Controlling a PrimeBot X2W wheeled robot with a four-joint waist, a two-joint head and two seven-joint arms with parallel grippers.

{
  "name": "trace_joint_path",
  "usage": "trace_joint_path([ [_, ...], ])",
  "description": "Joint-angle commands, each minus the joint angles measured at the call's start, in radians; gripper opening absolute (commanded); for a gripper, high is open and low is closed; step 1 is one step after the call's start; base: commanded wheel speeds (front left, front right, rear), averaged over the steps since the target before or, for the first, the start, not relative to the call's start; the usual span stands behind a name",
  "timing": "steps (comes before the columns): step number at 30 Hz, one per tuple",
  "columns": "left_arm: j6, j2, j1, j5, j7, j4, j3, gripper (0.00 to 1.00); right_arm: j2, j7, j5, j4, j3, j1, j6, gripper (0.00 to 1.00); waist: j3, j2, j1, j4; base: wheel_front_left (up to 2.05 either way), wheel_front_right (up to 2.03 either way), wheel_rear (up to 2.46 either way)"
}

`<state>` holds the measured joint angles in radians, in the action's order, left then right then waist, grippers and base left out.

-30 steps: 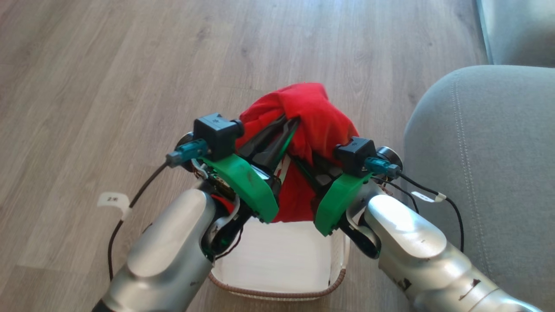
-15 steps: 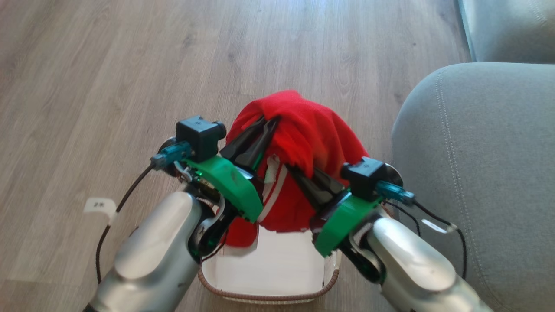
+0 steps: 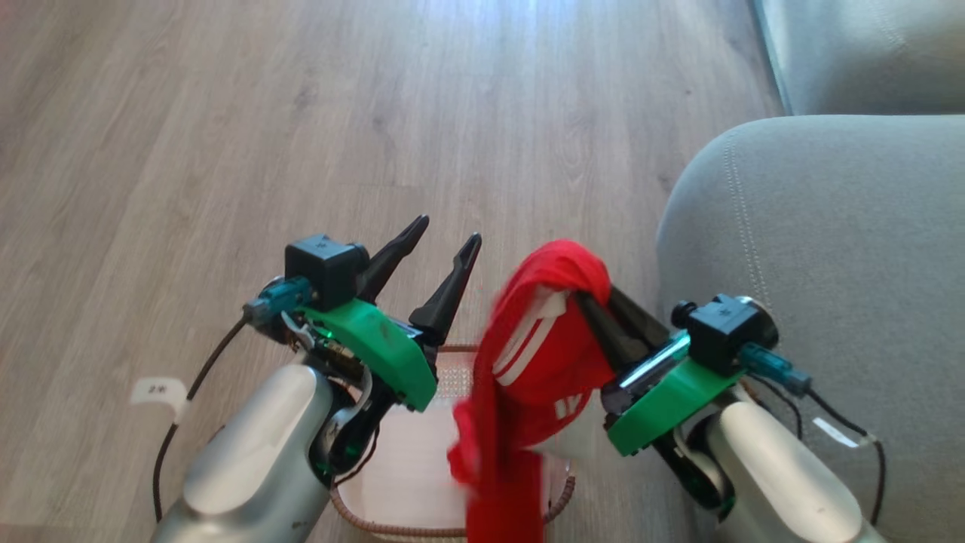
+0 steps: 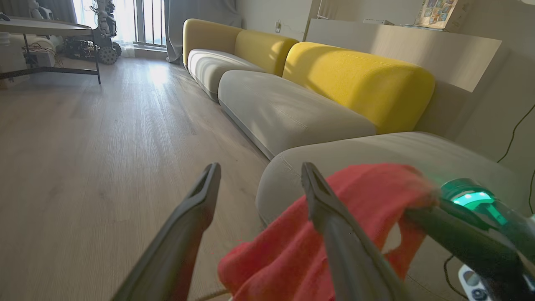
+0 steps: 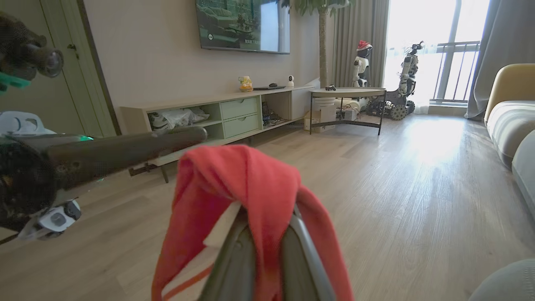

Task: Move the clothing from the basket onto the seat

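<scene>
The left gripper point(image 3: 448, 230) has its two fingers spread wide apart, with nothing between them. The right gripper point(image 3: 595, 296) has its fingers pressed together, pinching the red clothing point(image 3: 539, 354). The clothing hangs down from them over the right side of the basket point(image 3: 354, 513), which sits on the wood floor point(image 3: 226, 151). The big grey seat point(image 3: 829, 241) is just to the right

Left claw point(image 4: 260, 168) spread wide before the red clothing point(image 4: 359, 196).

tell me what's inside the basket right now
In the basket, the left side shows bare white floor. The hanging red garment covers the right side, so anything there cannot be seen.
</scene>
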<state>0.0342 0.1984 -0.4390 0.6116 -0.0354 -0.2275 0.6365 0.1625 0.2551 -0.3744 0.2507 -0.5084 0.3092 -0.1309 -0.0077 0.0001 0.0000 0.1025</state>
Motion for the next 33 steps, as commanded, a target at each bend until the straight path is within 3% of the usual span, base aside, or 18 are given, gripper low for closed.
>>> trace_joint_path([
  [1, -0.007, 0.026, -0.036, 0.007, -0.001, 0.040, -0.043, 1.00, 0.001, 0.007, 0.009, -0.049, 0.006, 0.016, 0.000, 0.00, -0.002, -0.0001, 0.0000, -0.011, 0.00, 0.00, 0.00],
  [22, -0.021, 0.053, -0.027, 0.000, -0.011, 0.112, -0.036, 1.00, 0.111, 0.007, 0.057, -0.232, 0.235, 0.003, 0.000, 0.00, 0.031, -0.0001, 0.0000, -0.250, 0.00, 0.00, 0.00],
  [33, -0.008, 0.060, -0.036, -0.009, -0.025, 0.121, -0.020, 1.00, 0.132, 0.007, 0.076, -0.292, 0.275, -0.006, 0.000, 0.00, 0.044, -0.0001, 0.0000, -0.403, 0.00, 0.00, 0.00],
])
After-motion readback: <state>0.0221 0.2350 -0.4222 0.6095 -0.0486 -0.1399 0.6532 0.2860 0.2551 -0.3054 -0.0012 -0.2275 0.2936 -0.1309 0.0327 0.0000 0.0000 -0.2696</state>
